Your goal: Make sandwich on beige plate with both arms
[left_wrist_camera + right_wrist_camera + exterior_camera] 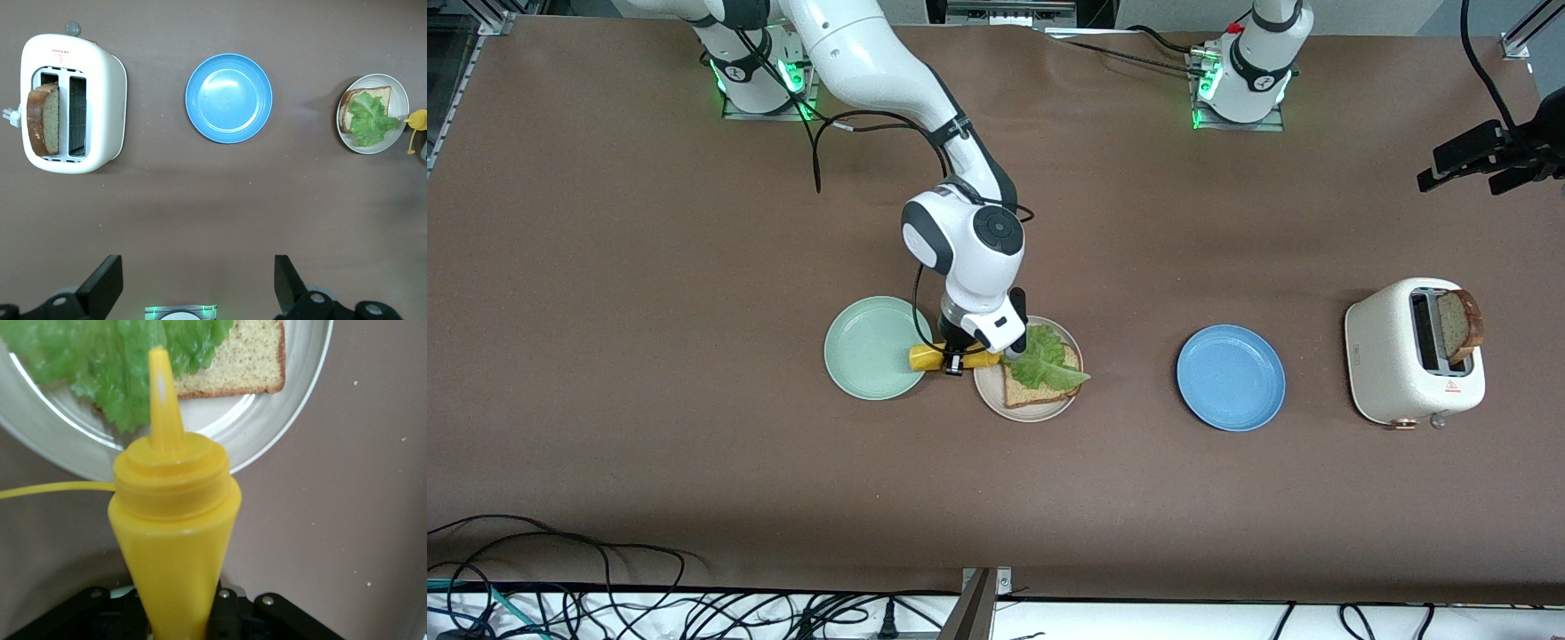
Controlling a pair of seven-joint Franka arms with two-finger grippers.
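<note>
My right gripper, jaws shut on the mustard bottle, aims its nozzle at the lettuce on the beige plate; my left gripper waits, jaws open, over the worktop.

Red warning triangle on toaster
</note>
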